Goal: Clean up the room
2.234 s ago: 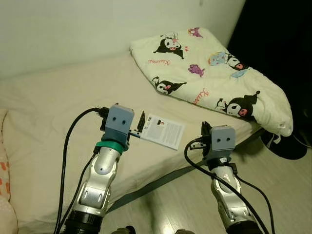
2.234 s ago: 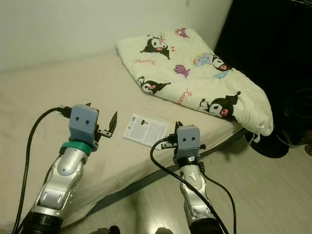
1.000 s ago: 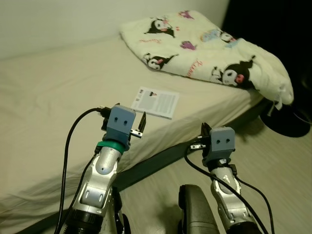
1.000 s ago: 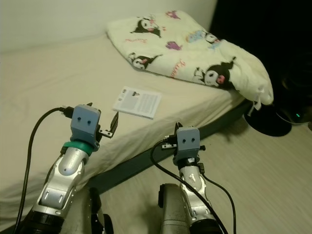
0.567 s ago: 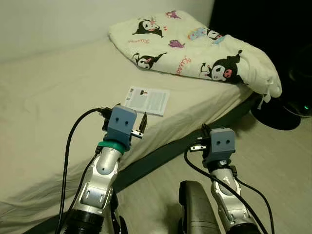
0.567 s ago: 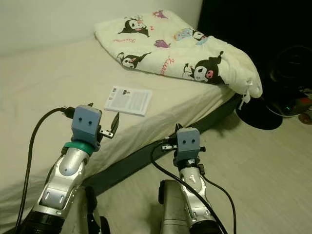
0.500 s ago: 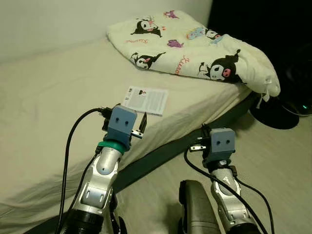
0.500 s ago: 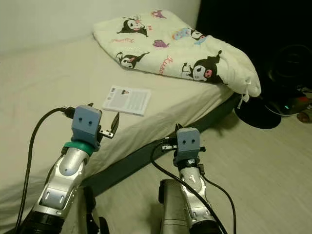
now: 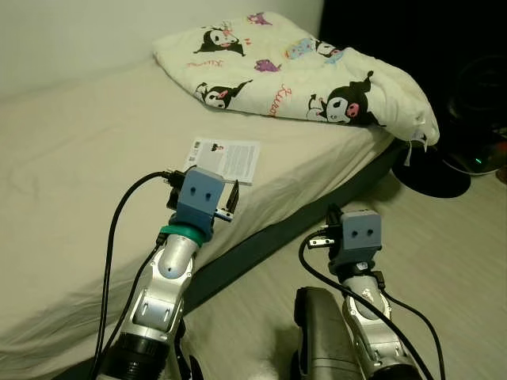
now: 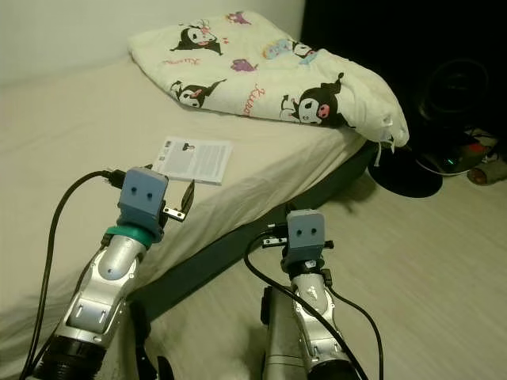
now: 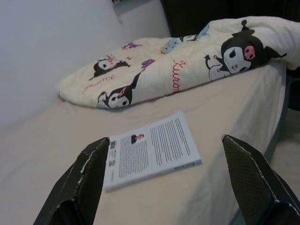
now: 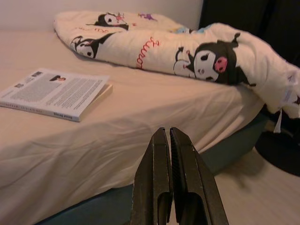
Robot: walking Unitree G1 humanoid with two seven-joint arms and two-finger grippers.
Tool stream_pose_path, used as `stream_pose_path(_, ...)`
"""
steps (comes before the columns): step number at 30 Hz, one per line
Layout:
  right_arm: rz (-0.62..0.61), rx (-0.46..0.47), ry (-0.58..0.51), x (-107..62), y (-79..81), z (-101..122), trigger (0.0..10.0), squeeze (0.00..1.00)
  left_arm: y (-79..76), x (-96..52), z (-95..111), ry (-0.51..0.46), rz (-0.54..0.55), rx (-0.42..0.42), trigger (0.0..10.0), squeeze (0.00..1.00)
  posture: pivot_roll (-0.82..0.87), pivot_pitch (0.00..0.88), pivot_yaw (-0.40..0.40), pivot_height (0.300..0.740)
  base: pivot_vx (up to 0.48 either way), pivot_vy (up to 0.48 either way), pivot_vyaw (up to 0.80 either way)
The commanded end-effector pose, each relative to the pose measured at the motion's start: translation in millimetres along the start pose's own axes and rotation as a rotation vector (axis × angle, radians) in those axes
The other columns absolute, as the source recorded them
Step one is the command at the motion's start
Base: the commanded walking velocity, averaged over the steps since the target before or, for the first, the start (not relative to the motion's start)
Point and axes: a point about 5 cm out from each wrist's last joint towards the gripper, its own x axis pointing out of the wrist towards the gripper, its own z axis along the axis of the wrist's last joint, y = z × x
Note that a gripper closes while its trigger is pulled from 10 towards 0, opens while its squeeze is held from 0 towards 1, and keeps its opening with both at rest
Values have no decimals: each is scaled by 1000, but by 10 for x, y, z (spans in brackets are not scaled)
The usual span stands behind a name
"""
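Note:
A white paperback book (image 9: 226, 158) lies flat on the beige bed (image 9: 71, 182), near the bed's front edge. My left gripper (image 11: 165, 138) is open and empty, held in the air short of the book (image 11: 150, 150) and pointing at it. My right gripper (image 12: 168, 132) is shut on nothing and hovers over the floor in front of the bed's edge, to the right of the book (image 12: 56, 93). A cream blanket (image 9: 293, 71) printed with cartoon figures lies bunched at the far right end of the bed.
Pale wood floor (image 9: 451, 261) runs along the bed's dark base (image 9: 317, 214). A black fan (image 10: 455, 87) with a round base (image 9: 440, 178) stands on the floor beyond the bed's right corner, with cables beside it. A white wall lies behind the bed.
The whole picture has shifted: the camera has sunk lower and turned right, so more floor shows. Both arms hold the same pose. The book lies where it was.

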Motion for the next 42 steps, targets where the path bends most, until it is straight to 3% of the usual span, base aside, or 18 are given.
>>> stream_pose_path(1,20,8,-4,49,72,17,10000,0,39,56,-18,6,5,34,10000,0,-86,135,71,429,0,0,0)
stream_pose_path(12,67,34,-11,130,224,61,10000,0,322,138,-175,96,77,117,10000,0,-46,190,76,420,0,0,0)
stream_pose_path(14,96,42,2,107,289,38,10000,0,444,166,-235,129,111,182,10000,0,-24,228,69,420,0,0,0)
stream_pose_path(18,128,47,6,104,359,36,10000,0,535,221,-290,153,136,250,10000,0,-20,258,60,420,0,0,0)
stream_pose_path(21,136,47,4,109,371,43,10000,0,559,232,-306,159,143,271,10000,0,-24,262,56,420,0,0,0)
stream_pose_path(23,137,43,-5,148,348,77,10000,0,641,245,-330,158,151,337,10000,0,-35,268,46,420,0,0,0)
stream_pose_path(26,135,41,-7,155,336,82,10000,0,650,243,-331,155,147,350,10000,0,-37,268,45,420,0,0,0)
stream_pose_path(27,129,35,-7,151,293,80,10000,0,641,226,-342,137,118,403,10000,0,-44,273,40,420,0,0,0)
stream_pose_path(31,129,29,-3,136,271,69,10000,0,597,213,-355,110,84,472,10000,0,-45,279,37,420,0,0,0)
stream_pose_path(32,130,28,-1,129,268,65,10000,0,571,209,-358,97,70,500,10000,0,-45,279,37,420,0,0,0)
stream_pose_path(34,137,29,0,119,289,67,10000,0,469,219,-395,65,17,665,10000,0,-51,295,31,420,0,0,0)
stream_pose_path(37,140,30,-1,119,300,73,10000,0,432,228,-412,52,-8,722,10000,0,-52,300,28,420,0,0,0)
stream_pose_path(38,144,33,-2,123,311,86,10000,0,373,266,-434,42,-46,805,10000,0,-52,312,26,420,0,0,0)
stream_pose_path(42,149,33,0,119,314,88,10000,0,289,345,-470,63,-71,874,10000,0,-54,325,23,420,0,0,0)
